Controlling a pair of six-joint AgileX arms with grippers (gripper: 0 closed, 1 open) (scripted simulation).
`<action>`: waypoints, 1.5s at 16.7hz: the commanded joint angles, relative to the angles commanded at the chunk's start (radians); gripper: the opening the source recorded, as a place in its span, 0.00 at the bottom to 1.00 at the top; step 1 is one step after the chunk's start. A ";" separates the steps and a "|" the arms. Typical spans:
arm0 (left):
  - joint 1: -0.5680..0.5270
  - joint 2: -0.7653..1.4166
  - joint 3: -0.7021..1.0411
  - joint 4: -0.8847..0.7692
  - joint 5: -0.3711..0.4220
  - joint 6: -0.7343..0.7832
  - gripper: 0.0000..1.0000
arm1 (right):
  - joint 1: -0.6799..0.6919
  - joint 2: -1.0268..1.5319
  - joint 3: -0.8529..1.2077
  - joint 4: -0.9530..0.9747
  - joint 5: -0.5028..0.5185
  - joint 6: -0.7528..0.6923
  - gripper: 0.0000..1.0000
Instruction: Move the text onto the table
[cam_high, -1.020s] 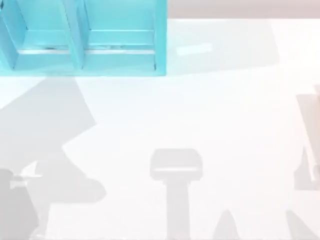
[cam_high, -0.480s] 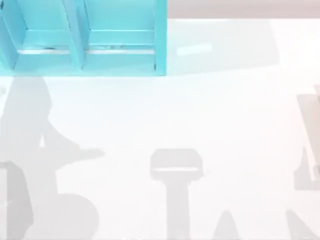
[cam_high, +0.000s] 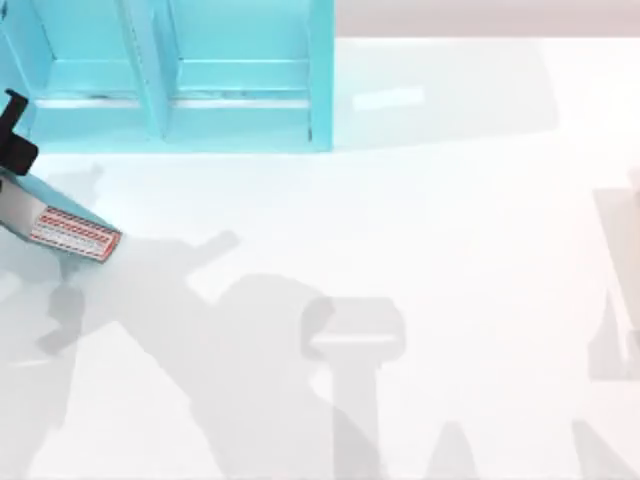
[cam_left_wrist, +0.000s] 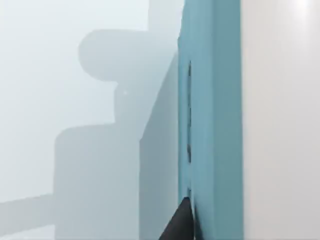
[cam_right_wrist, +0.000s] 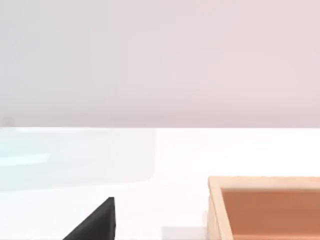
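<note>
A teal compartmented shelf stands at the back left of the white table. The text is a teal book with a red-striped label, held by my left gripper. My left gripper is at the top view's left edge, just in front of the shelf's left compartment, with the book reaching out in front of it over the table. In the left wrist view a dark part of that gripper lies against the book's teal cover. A dark part of my right gripper hangs over the table.
An open wooden box sits on the table close to my right gripper. Broad grey shadows of the arms lie across the table's front half. A pale wall runs behind the table.
My left arm has come into the top view from the left edge and brought the book in over the table. Its shadow has swept rightward across the table's front.
</note>
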 joint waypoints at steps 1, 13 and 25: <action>-0.082 0.023 0.011 -0.041 -0.078 -0.111 0.00 | 0.000 0.000 0.000 0.000 0.000 0.000 1.00; -1.066 0.286 0.244 -0.405 -0.923 -1.421 0.00 | 0.000 0.000 0.000 0.000 0.000 0.000 1.00; -1.431 0.384 0.366 -0.489 -1.206 -1.899 0.00 | 0.000 0.000 0.000 0.000 0.000 0.000 1.00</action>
